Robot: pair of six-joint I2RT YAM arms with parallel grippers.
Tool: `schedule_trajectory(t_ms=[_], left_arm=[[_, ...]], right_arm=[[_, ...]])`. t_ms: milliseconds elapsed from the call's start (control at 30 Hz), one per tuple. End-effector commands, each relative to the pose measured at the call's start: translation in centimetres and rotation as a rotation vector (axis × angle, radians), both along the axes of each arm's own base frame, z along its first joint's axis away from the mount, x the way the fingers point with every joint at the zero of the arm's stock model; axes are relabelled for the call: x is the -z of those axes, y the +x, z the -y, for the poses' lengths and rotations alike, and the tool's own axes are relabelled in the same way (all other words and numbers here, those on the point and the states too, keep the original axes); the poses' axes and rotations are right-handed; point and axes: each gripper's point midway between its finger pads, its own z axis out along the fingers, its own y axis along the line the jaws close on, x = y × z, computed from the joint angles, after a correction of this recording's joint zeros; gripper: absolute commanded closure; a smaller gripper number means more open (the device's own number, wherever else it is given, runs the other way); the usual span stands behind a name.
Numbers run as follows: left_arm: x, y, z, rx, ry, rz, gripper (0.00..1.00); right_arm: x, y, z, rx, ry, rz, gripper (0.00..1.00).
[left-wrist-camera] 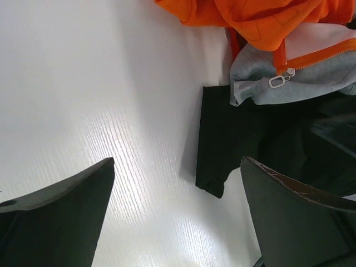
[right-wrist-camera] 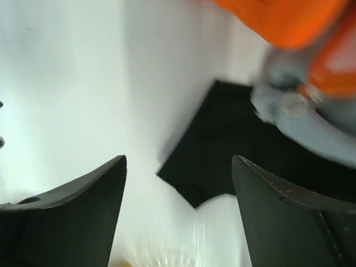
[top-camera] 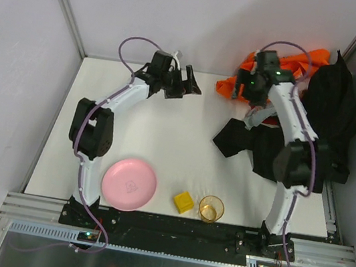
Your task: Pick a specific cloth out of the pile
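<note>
Fingers [right-wrist-camera: 289,217] of my right gripper [top-camera: 251,91] filled the wrist view, spread wide and holding nothing. Honestly, the cloth [top-camera: 272,123] barely showed from above. It was just a red sliver at roughly 5 o'clock from that gripper, tucked under my forearm in the pile [top-camera: 331,130] among folds of the black garment [top-camera: 234,139]. My left gripper [top-camera: 182,87] was wide too, well apart at 9 o'clock, so I figured right was nearer.

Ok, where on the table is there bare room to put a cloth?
Bare: the table centre, between the left gripper, pink plate and black garment. Crowded: right side under the pile; near edge with yellow block and cup.
</note>
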Motion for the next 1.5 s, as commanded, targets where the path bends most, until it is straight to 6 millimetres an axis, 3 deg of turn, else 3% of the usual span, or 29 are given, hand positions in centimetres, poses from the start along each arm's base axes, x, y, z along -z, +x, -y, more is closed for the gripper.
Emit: schedule_trajectory(t_ms=[0,133,233,367,467,733,933,1133,1200,1267,1367,1467], left_arm=[[-5.4,0.4,-1.1,0.025,-0.061,0.085,0.0],[-5.5,0.7,-2.5,0.012,-0.077,0.067,0.0],[-5.3,1.0,-3.6,-0.005,-0.081,0.053,0.0],[-5.0,1.3,-4.5,-0.032,-0.098,0.021,0.0],[-4.4,1.3,-4.3,-0.028,-0.113,-0.006,0.0],[-3.6,1.5,-3.8,-0.026,-0.135,-0.042,0.0],[-3.2,1.7,-3.5,-0.034,-0.145,-0.064,0.0],[-2.6,1.8,-1.9,-0.015,-0.158,-0.087,0.0],[-2.2,1.8,-0.9,-0.003,-0.164,-0.099,0.0],[-1.8,1.7,0.2,0.016,-0.172,-0.112,0.0],[-1.2,1.6,2.0,0.042,-0.182,-0.131,0.0],[-0.8,1.5,3.4,0.061,-0.192,-0.144,0.0]], right_arm=[[4.1,3.0,-4.6,-0.111,0.018,-0.08,0.26],[7.9,4.0,-7.6,-0.174,0.05,-0.151,0.49],[10.7,3.3,-8.9,-0.198,0.075,-0.21,0.63],[15.2,0.8,-9.3,-0.216,0.065,-0.325,0.75],[17.0,-0.9,-8.7,-0.223,0.031,-0.372,0.82],[19.3,-4.9,-3.3,-0.151,-0.092,-0.45,0.92],[19.3,-8.2,3.8,-0.016,-0.161,-0.505,0.96],[17.0,-10.1,11.8,0.181,-0.166,-0.492,0.96],[16.0,-10.2,14.6,0.259,-0.156,-0.476,0.94],[15.1,-10.0,16.1,0.3,-0.132,-0.449,0.92],[13.7,-8.8,16.8,0.311,-0.121,-0.4,0.85],[12.9,-7.1,16.5,0.304,-0.096,-0.354,0.65]])
